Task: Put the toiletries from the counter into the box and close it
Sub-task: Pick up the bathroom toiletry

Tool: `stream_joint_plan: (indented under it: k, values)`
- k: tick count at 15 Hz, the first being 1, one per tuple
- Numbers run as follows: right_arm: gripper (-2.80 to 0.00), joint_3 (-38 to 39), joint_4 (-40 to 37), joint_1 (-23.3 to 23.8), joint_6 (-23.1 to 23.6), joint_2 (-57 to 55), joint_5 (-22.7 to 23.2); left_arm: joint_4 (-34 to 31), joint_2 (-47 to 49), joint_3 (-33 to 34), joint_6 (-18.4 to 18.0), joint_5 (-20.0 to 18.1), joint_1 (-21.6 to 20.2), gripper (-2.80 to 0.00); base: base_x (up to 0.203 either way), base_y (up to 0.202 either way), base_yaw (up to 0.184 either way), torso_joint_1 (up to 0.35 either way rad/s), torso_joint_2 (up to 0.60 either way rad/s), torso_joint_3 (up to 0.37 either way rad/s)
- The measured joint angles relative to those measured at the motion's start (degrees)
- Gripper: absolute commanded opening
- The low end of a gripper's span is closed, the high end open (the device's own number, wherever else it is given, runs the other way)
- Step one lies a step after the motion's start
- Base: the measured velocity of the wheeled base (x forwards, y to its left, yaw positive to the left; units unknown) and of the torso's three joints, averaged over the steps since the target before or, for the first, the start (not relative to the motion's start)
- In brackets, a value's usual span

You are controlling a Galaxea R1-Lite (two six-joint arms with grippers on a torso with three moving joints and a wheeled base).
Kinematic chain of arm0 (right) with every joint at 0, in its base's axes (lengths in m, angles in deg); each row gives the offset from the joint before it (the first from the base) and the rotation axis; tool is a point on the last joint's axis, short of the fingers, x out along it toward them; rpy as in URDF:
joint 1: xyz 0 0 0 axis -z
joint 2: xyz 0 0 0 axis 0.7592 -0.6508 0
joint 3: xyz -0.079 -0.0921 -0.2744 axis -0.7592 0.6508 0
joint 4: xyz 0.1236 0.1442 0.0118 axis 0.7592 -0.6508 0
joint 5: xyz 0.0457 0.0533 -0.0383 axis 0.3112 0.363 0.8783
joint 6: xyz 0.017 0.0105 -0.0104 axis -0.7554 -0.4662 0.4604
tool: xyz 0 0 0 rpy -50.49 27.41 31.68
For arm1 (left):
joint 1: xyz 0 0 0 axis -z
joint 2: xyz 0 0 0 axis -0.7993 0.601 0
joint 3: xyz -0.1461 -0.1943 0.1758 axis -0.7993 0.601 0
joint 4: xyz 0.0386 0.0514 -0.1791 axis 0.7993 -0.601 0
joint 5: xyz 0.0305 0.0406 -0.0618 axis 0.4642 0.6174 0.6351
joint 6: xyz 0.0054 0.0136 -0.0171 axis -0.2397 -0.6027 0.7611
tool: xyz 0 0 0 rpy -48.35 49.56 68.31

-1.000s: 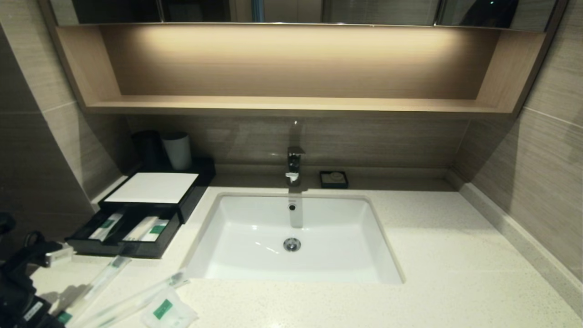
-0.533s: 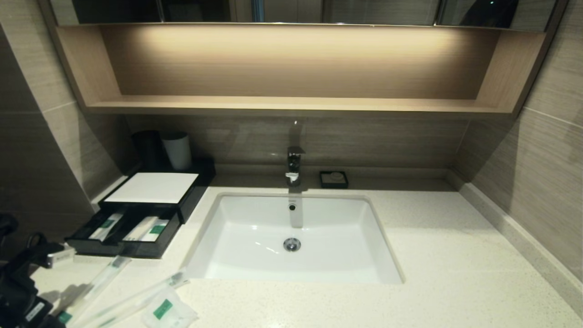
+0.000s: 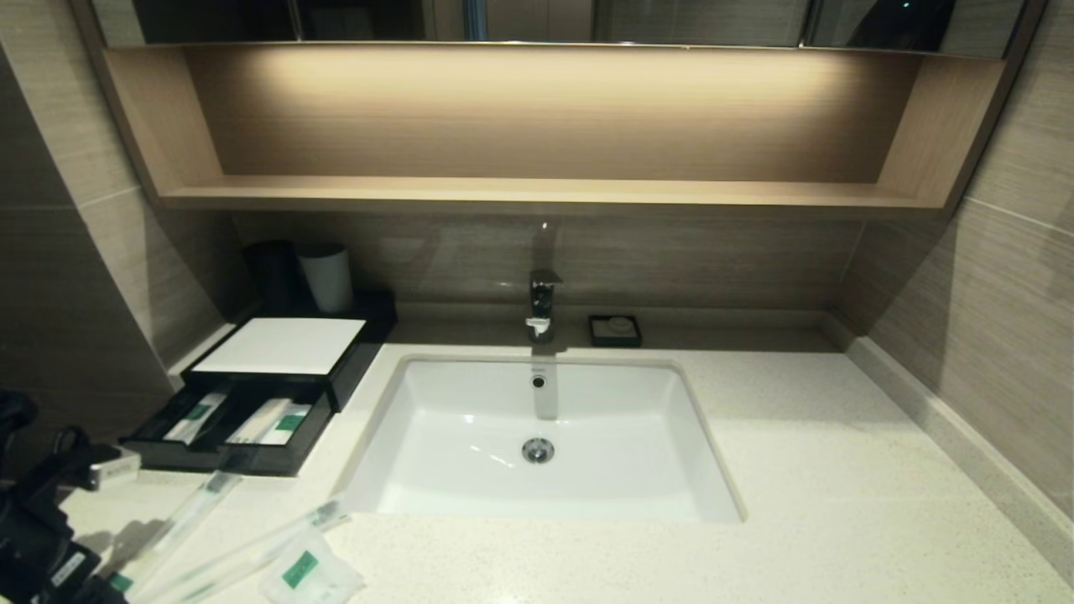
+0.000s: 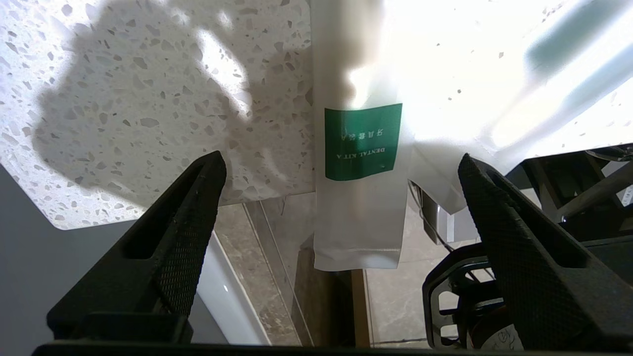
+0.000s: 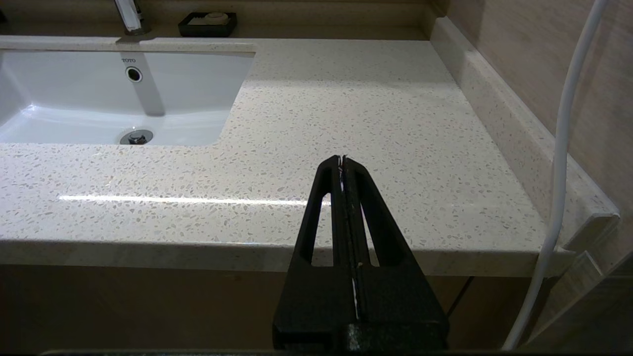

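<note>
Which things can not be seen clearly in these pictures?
- Left hand: head view shows only the arm at the frame's corner.
- Near end of the outer stick: hidden by that arm, head view.
- Sachet: cut by the bottom edge.
- Drawer contents: too small to identify.

A shiny tap (image 3: 542,302) stands behind the sink. Just to its right sits a small black soap dish (image 3: 615,330) with a soap in it. A grey cup (image 3: 327,277) stands near the wall, beside a dark cup (image 3: 273,275). A long wooden shelf (image 3: 537,195) hangs above.
</note>
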Motion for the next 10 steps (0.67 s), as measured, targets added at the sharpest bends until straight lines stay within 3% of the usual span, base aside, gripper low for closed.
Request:
stream_joint_plan:
  k: [8, 9, 10]
  values:
    - [-2.8, 0.0, 0.0, 0.0, 0.02, 0.0, 0.0, 0.02, 0.79, -0.41, 0.07, 0.02, 0.0, 0.0, 0.0, 0.0, 0.0, 0.0, 0.0, 0.0]
    - [-2.8, 0.0, 0.0, 0.0, 0.02, 0.0, 0.0, 0.04, 0.93, -0.45, 0.05, 0.02, 0.0, -1.26, 0.0, 0.0, 0.0, 0.0, 0.0, 0.0]
    - [-2.8, 0.0, 0.0, 0.0, 0.03, 0.0, 0.0, 0.05, 1.05, -0.5, 0.07, 0.02, 0.0, -2.8, 0.0, 0.0, 0.0, 0.0, 0.0, 0.0]
